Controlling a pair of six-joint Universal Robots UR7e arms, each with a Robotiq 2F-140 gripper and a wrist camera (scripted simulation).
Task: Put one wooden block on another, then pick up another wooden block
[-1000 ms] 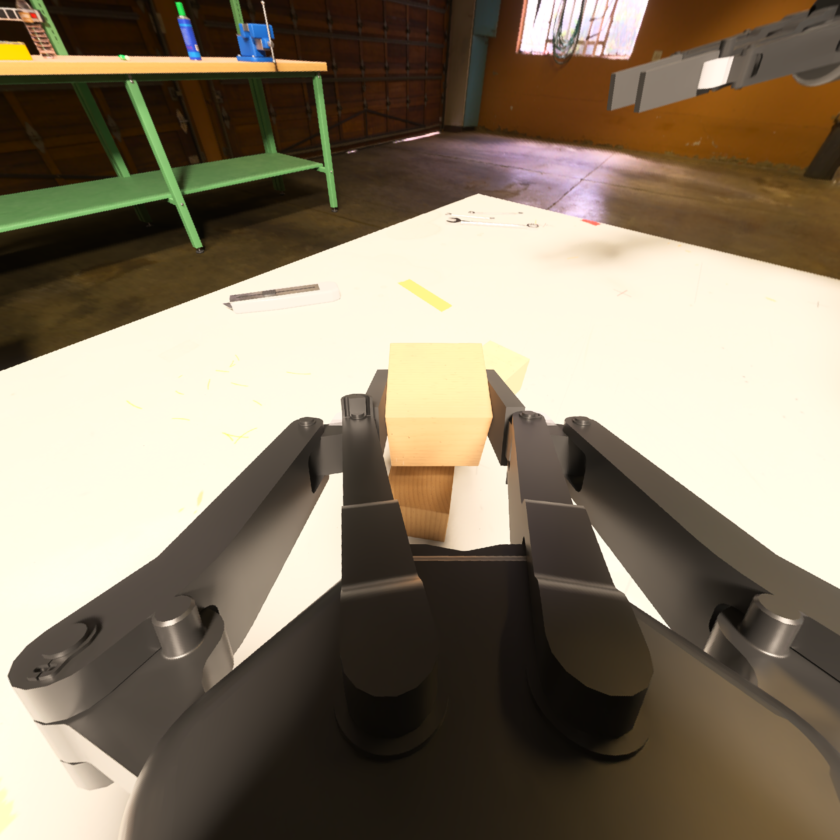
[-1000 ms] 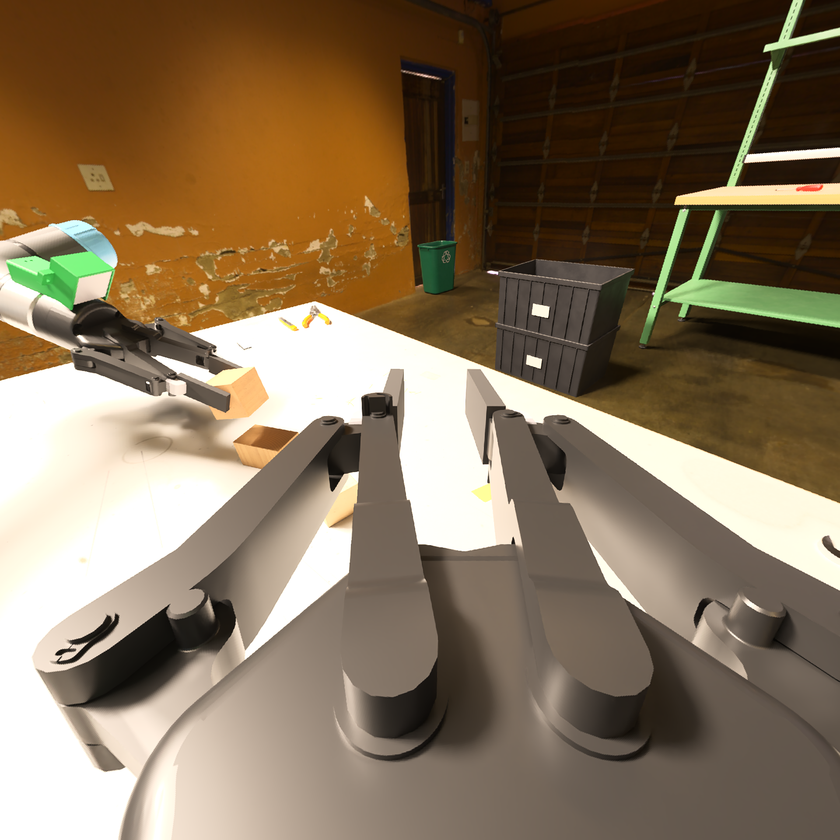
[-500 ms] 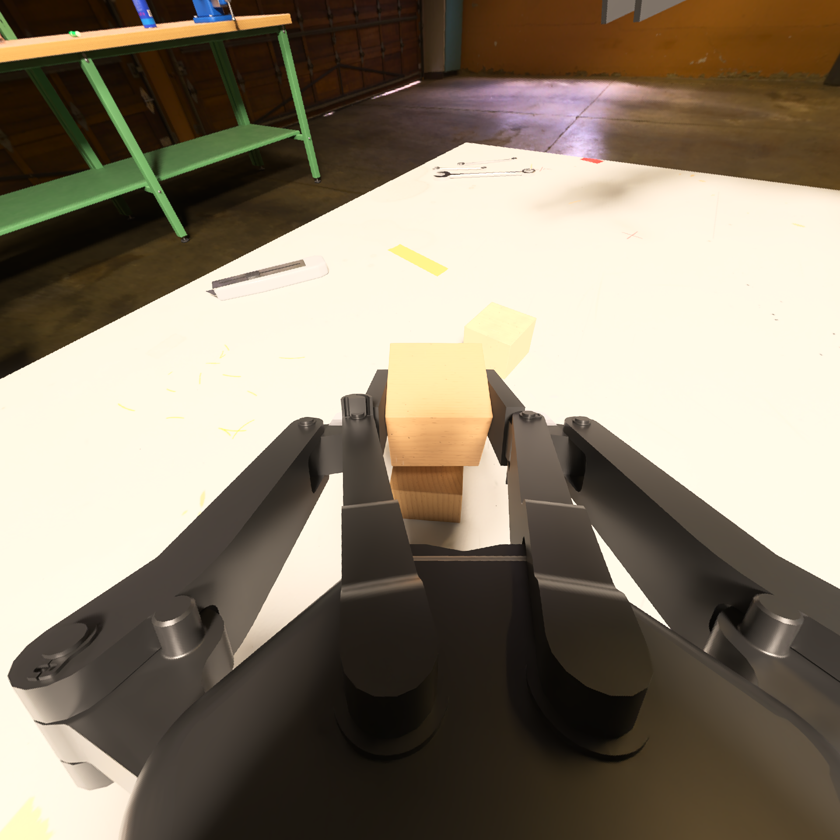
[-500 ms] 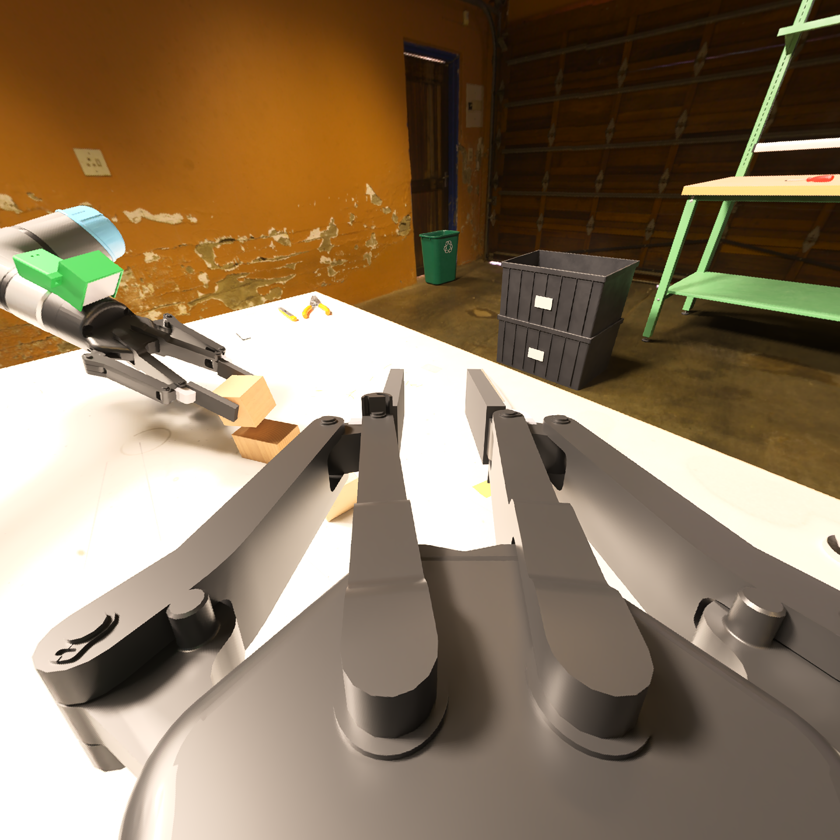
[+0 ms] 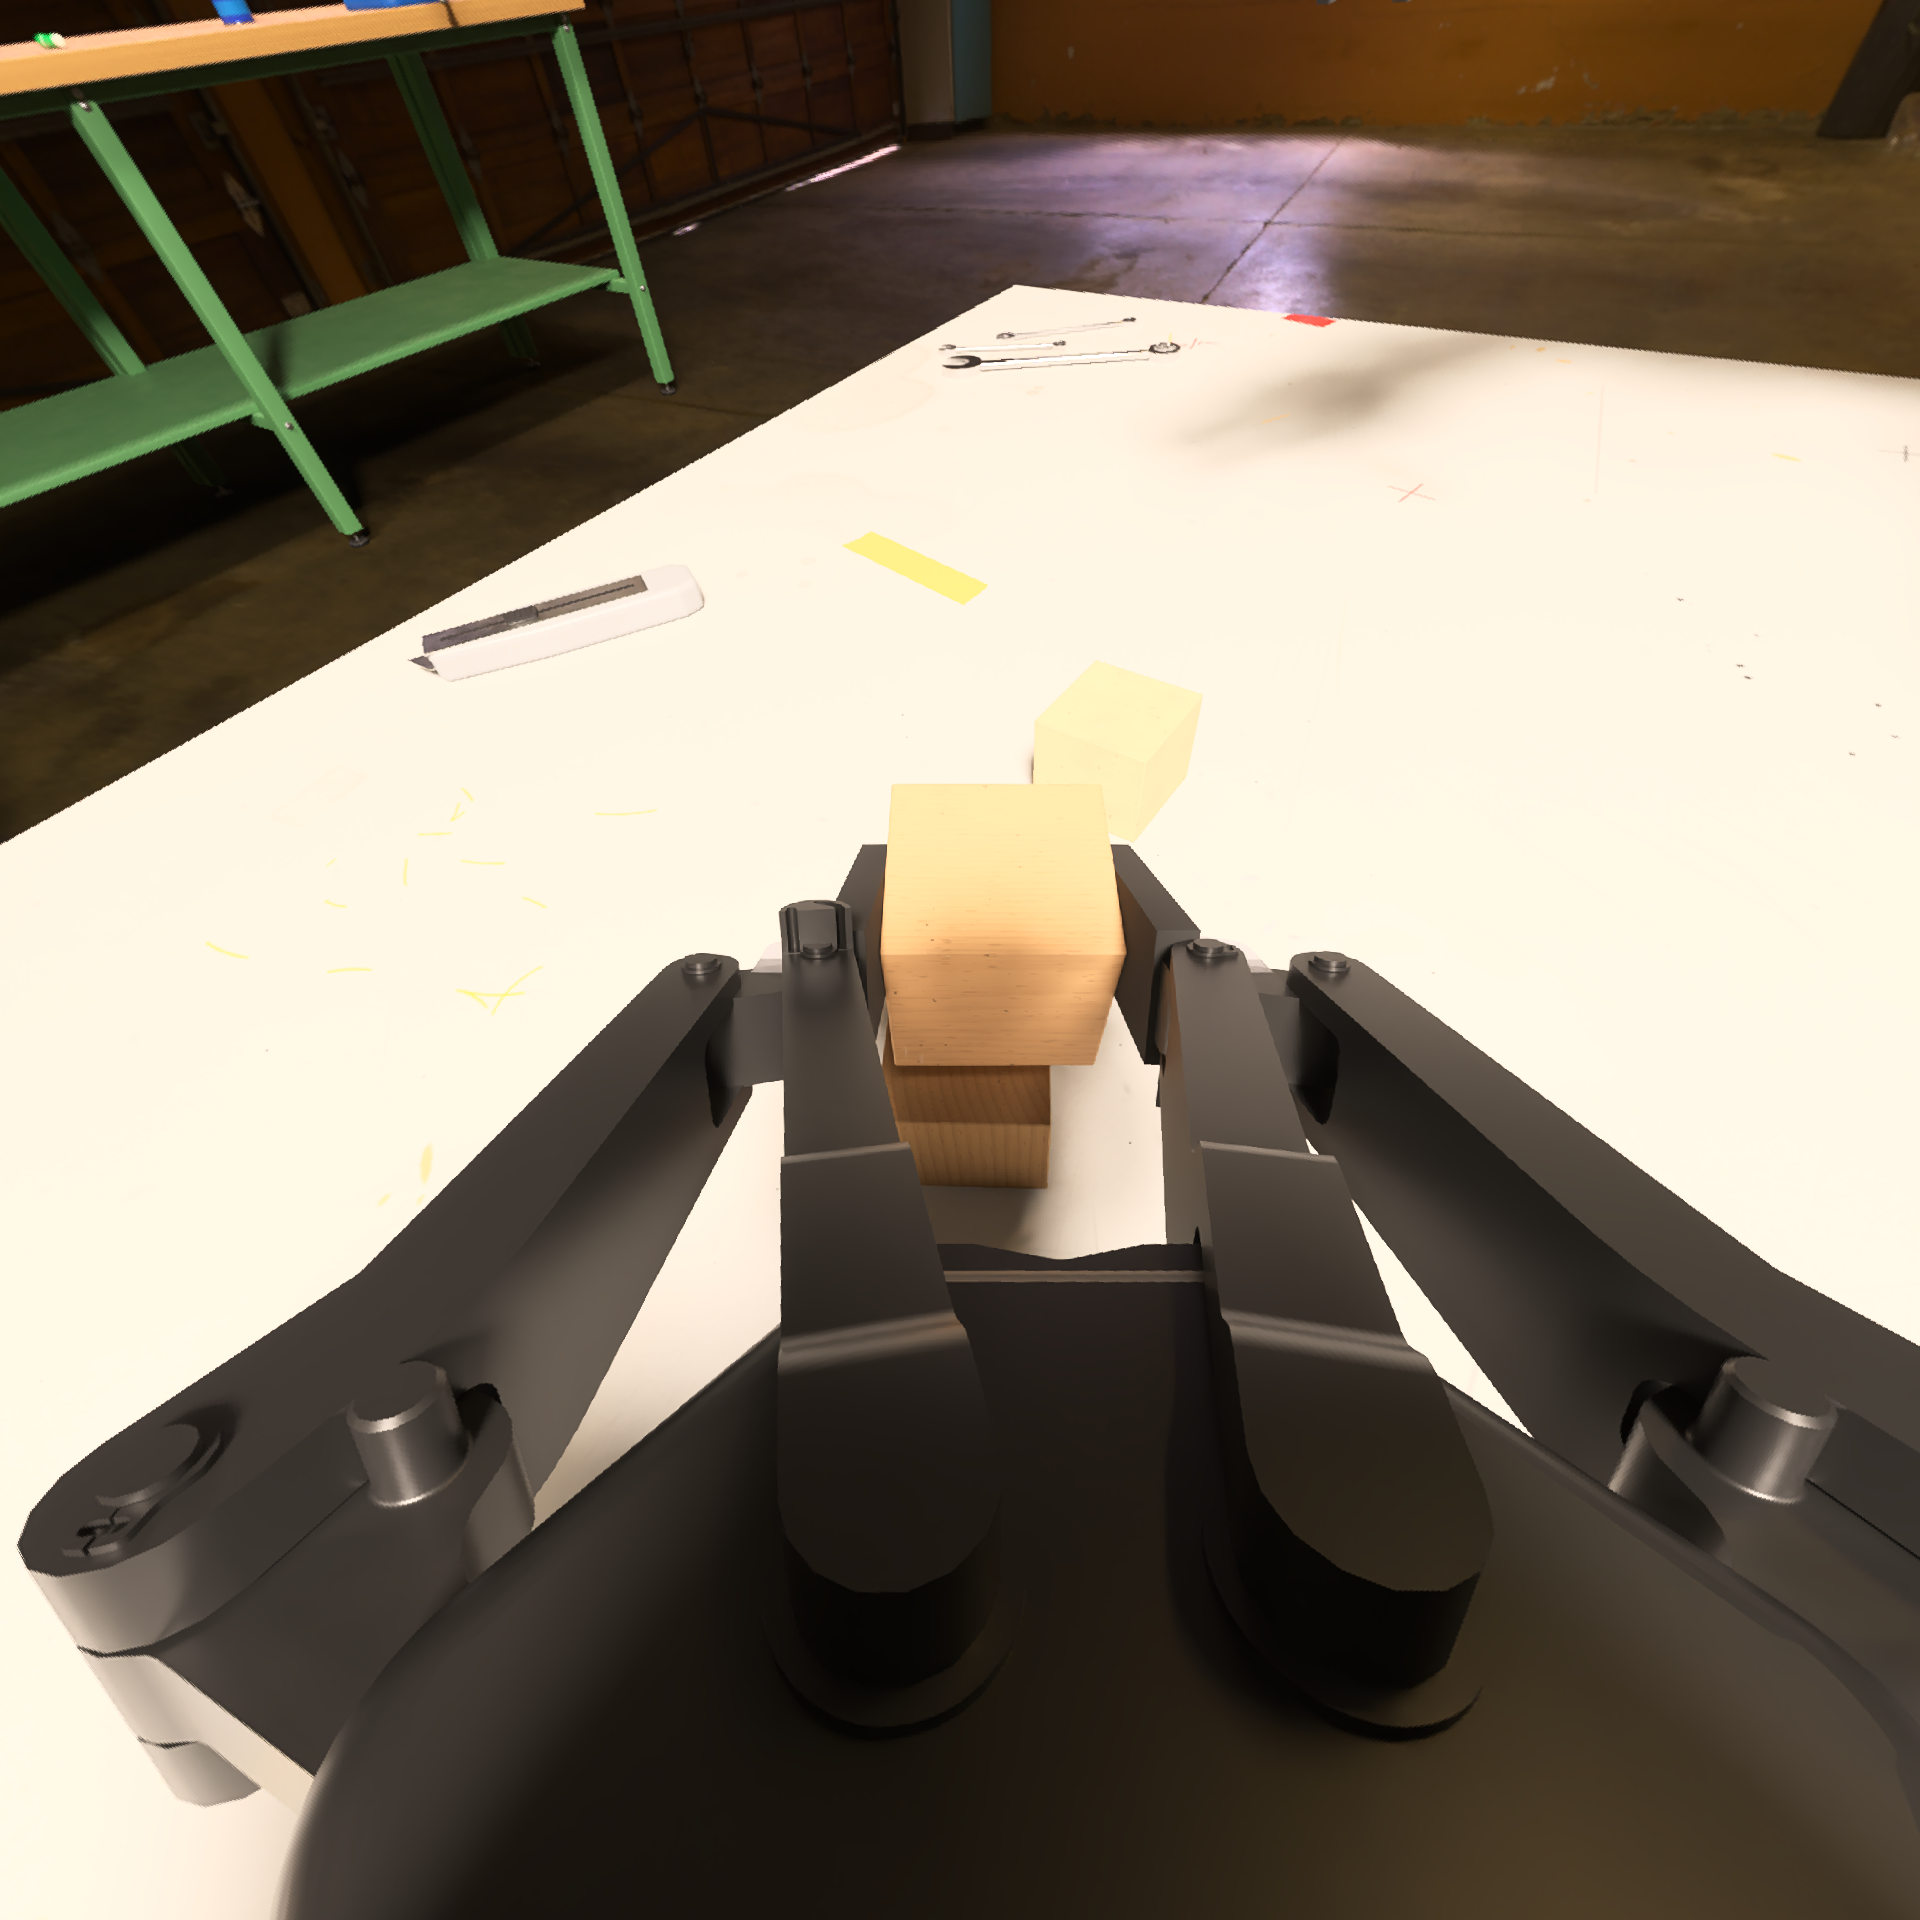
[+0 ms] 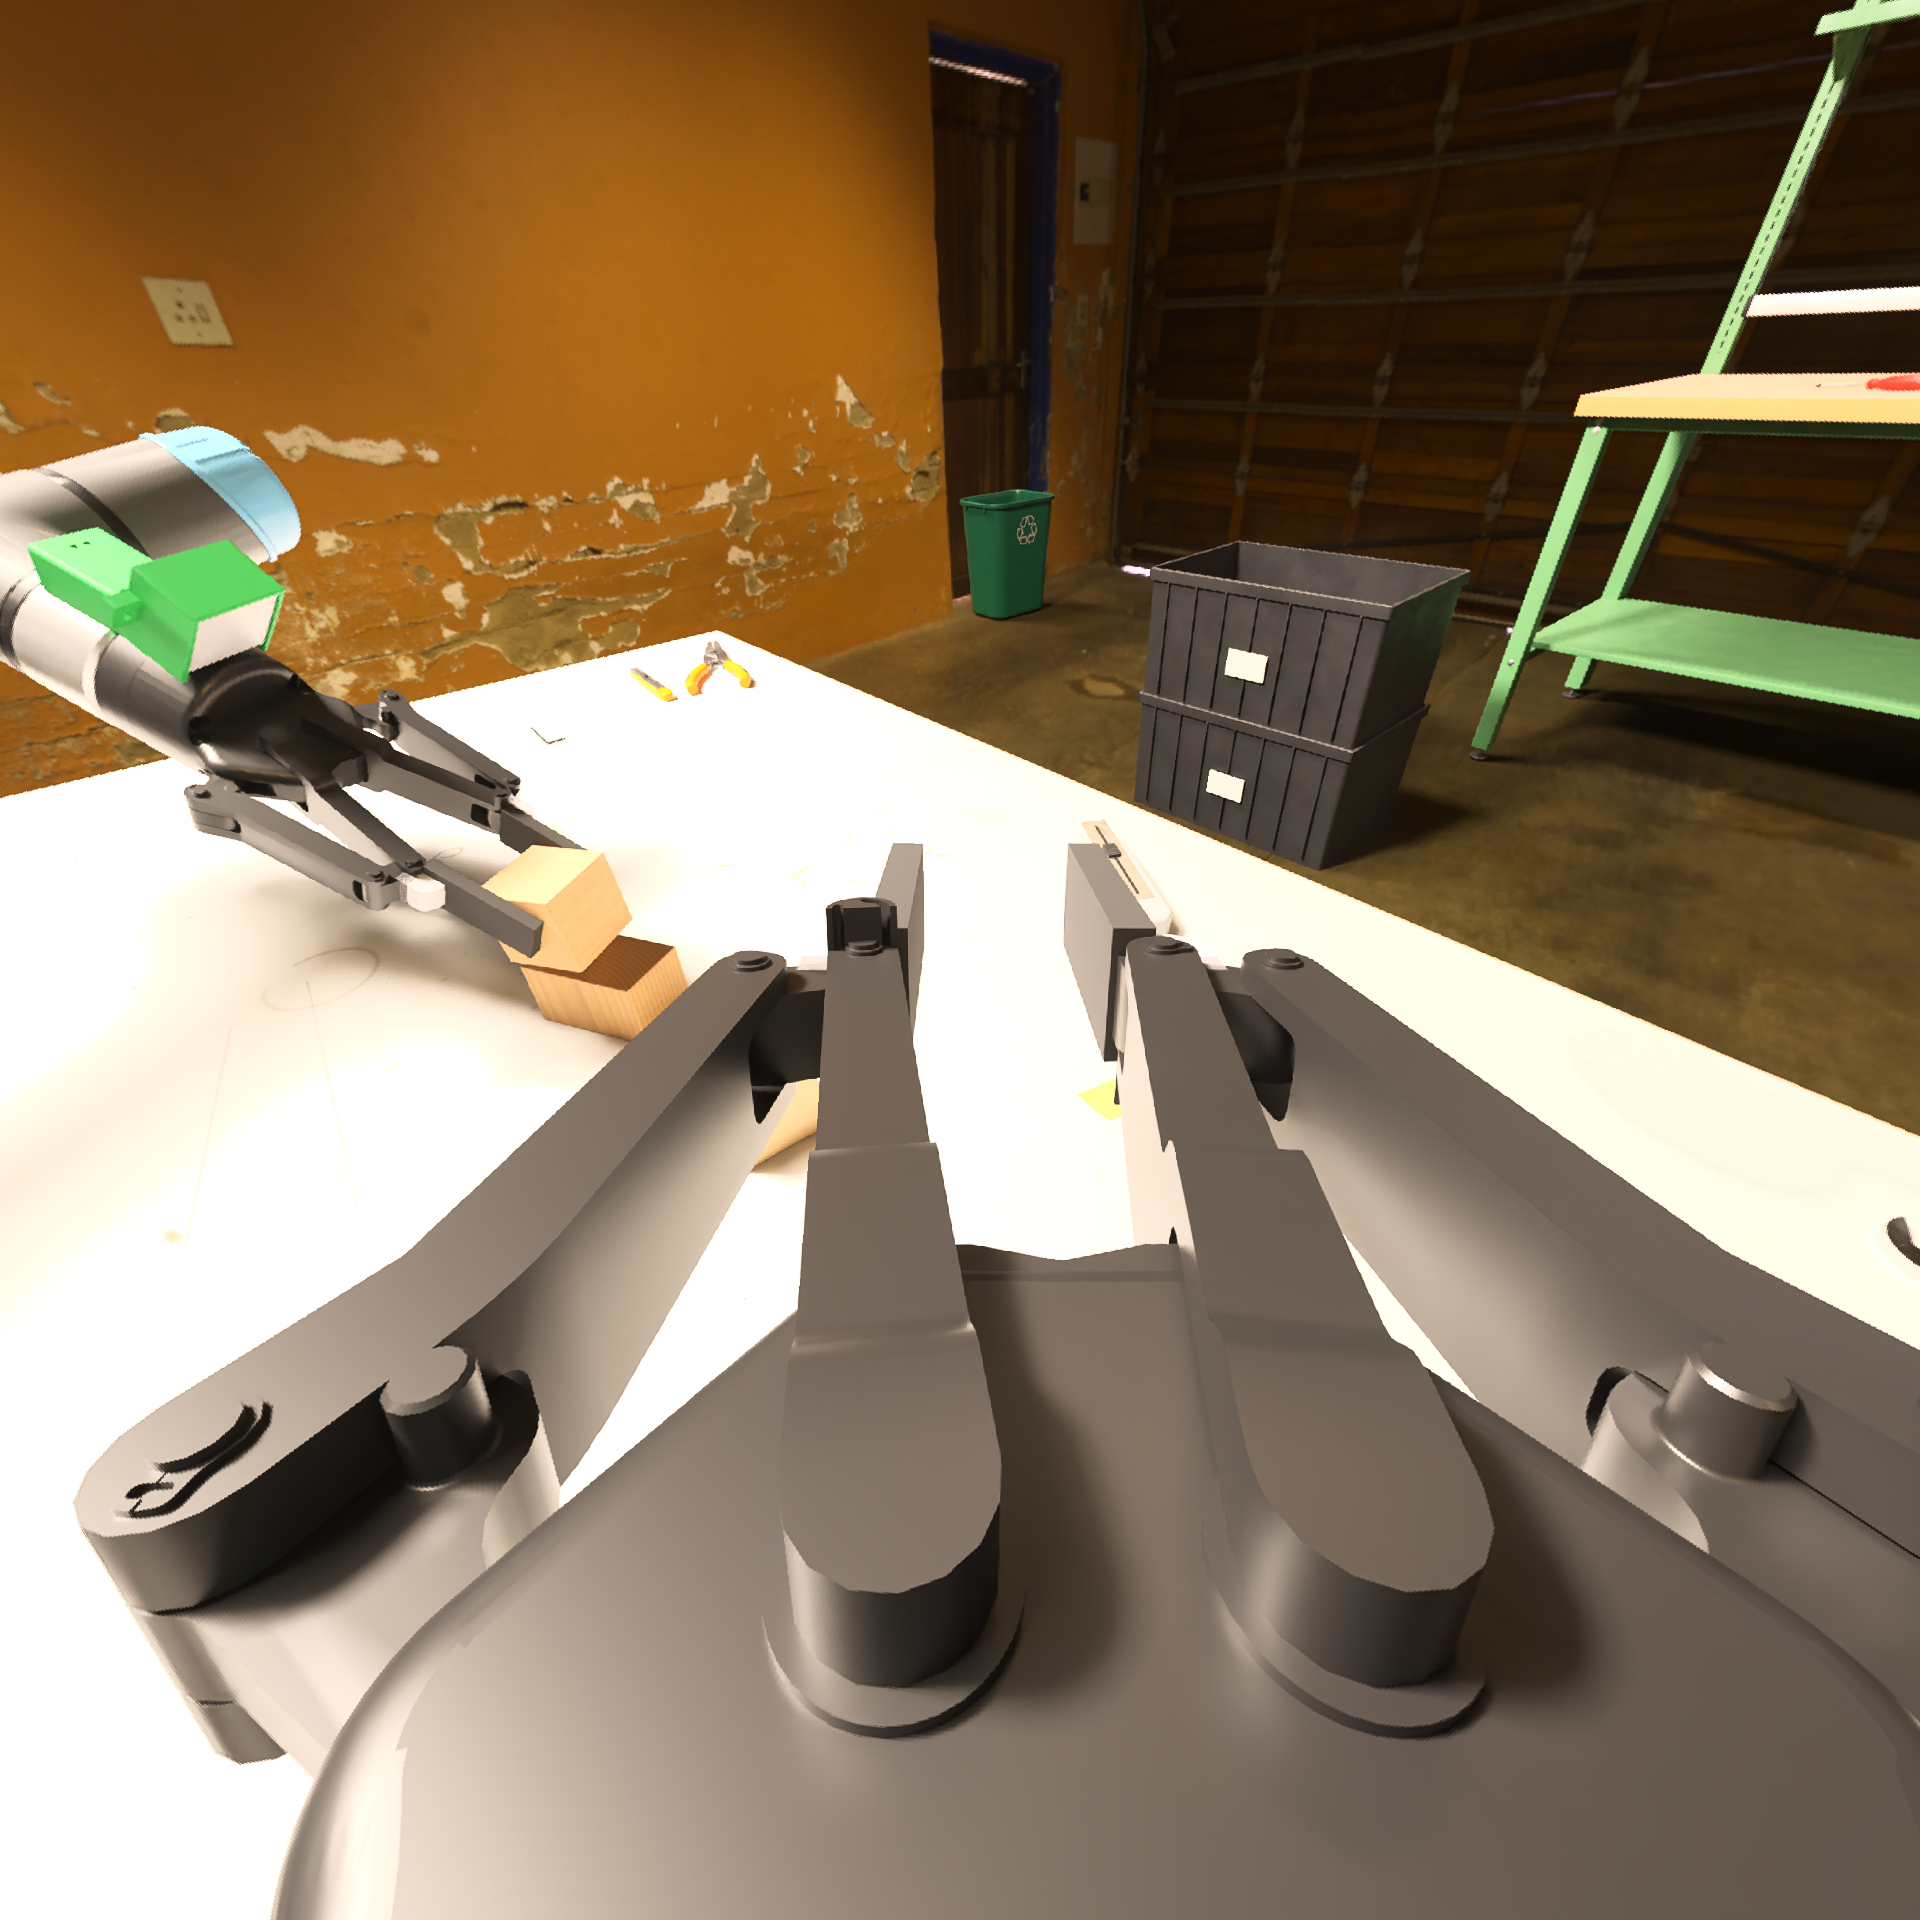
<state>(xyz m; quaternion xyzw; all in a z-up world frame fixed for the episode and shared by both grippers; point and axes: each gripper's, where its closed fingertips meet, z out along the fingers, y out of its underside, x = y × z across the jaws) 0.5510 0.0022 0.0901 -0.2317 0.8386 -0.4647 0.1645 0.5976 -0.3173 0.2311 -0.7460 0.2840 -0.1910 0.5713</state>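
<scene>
Held block: a pale, square-edged wooden cube (image 5: 1003, 914), clamped between the fingers of the left gripper (image 5: 1000, 940) and sitting on or just above a darker wooden cube (image 5: 977, 1132); from the right wrist view it looks tilted and turned off-square to the cube below (image 6: 613, 982).
Left gripper: closed onto the pale cube, pads on two opposite side faces — contact with the lower cube seems made, though I cannot tell whether the weight is fully resting.
Right gripper: the right gripper (image 6: 992, 914) hangs above the white table (image 5: 1558, 727) with its jaws partly apart and nothing between them.
Third block: a very pale yellowish wooden cube (image 5: 1122, 743) lies on the table just beyond the stack, near it but apart.
Step in hand: stacking, at the point of release — the pick-up is already done.
Handling: the cubes look light, rigid and not fragile; smooth flat faces should give even grip but little friction, so a skewed release could slide the top cube off.
Where to hold: two opposite vertical faces, pads centred and square to them, low enough to avoid tipping.
Other things: a white utility knife (image 5: 566, 621) and spanners (image 5: 1060, 348) lie well away.
</scene>
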